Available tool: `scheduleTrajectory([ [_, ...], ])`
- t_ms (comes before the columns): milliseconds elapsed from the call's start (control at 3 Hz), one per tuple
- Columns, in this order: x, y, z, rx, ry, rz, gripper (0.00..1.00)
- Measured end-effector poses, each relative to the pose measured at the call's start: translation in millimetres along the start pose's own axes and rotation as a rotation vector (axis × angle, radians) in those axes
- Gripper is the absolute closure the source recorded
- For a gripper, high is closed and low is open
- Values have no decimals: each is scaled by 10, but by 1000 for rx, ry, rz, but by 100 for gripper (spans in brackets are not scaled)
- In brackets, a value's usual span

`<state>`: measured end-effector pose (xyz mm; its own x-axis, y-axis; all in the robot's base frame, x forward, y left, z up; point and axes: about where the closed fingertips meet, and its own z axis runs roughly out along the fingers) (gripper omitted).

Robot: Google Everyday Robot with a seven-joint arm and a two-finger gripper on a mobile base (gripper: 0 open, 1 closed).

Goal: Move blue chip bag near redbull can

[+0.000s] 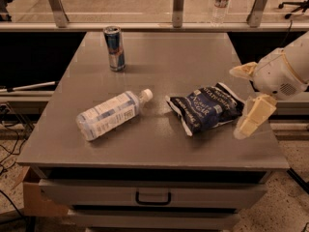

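Work on the move is barely under way, to judge by how things lie on the desk [53,149]. At left, a bottle [108,115] lies on its side, its cap pointing right toward the bag. Just behind it, toward the far left corner, the can [115,48] stands upright, apart from everything else. Right of centre, the bag [205,108] lies flat and crumpled near the desk's right edge. The bottle's cap is close to its left end, and a long stretch of bare desk separates it from the can. A far bottle [221,3] stands beyond the rail at the back. At far right, the hand [239,101] hangs just beside the bag's right end, its two pale fingers [253,116] spread wide and gripping nothing. Whether either finger touches the bag cannot be told.

By this evidence no part of the task is done: the bag is neither grasped nor lifted, and it sits well apart from the can. What is left appears to be the whole job. The hand must close on the bag, carry it back and leftward across the desk clear of the bottle, and set it down beside the can.
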<state>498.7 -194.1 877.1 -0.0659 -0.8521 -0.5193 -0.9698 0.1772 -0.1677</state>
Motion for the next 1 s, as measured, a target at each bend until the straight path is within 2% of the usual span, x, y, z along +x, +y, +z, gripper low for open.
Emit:
scheduleTrajectory([
  [333, 9, -35, 178, -25, -10, -8, 10],
  [1000, -31, -48, 364, -59, -15, -18, 56],
])
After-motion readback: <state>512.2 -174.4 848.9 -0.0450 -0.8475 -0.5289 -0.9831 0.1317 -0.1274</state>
